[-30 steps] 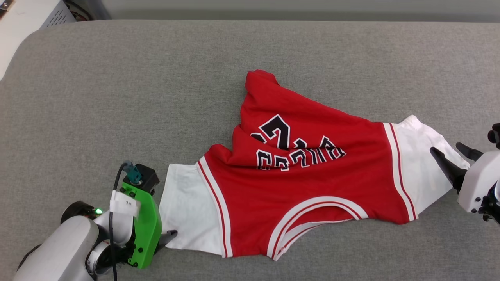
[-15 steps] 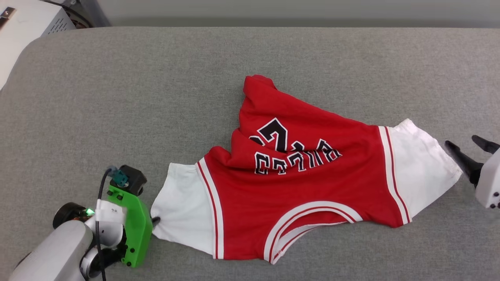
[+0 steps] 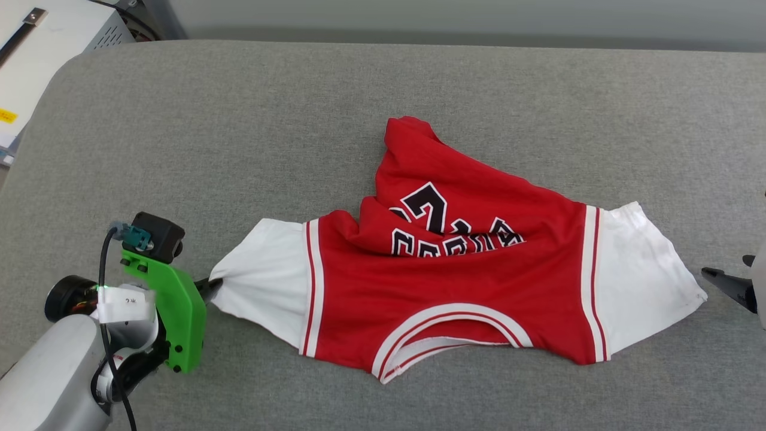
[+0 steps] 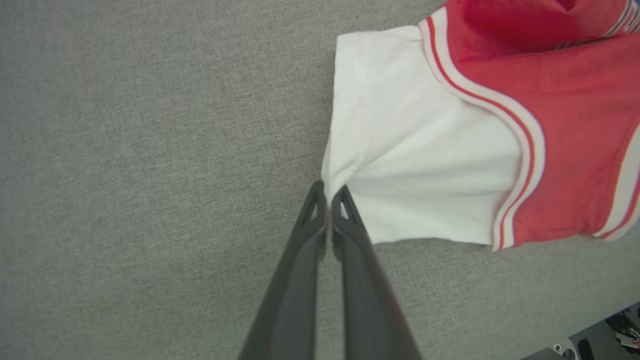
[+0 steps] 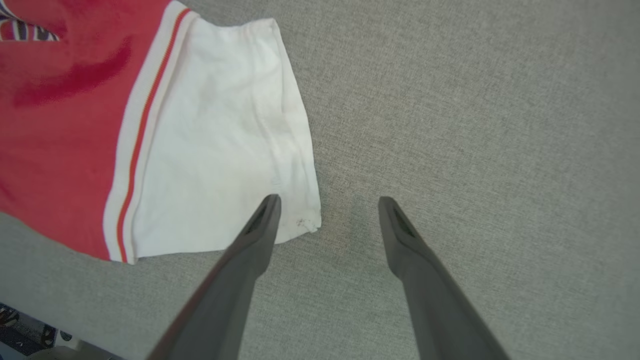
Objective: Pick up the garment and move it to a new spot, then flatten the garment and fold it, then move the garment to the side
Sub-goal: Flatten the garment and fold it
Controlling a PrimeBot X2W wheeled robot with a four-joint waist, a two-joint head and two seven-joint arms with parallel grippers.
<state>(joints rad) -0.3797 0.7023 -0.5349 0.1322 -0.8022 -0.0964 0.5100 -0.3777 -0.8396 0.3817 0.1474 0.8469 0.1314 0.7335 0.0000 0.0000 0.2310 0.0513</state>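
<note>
At frame left the left hand (image 4: 327, 192) pinches the shirt (image 3: 455, 287) by its sleeve edge; the right hand (image 5: 325, 202) gapes empty, seemingly just beside the other sleeve, open tabletop (image 3: 239, 120) around.

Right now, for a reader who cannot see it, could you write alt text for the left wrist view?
The left gripper, jaws shut, pinches the cuff edge of the white sleeve of the garment. Its red body with striped trim runs off the upper right, on a grey fabric surface.
</note>
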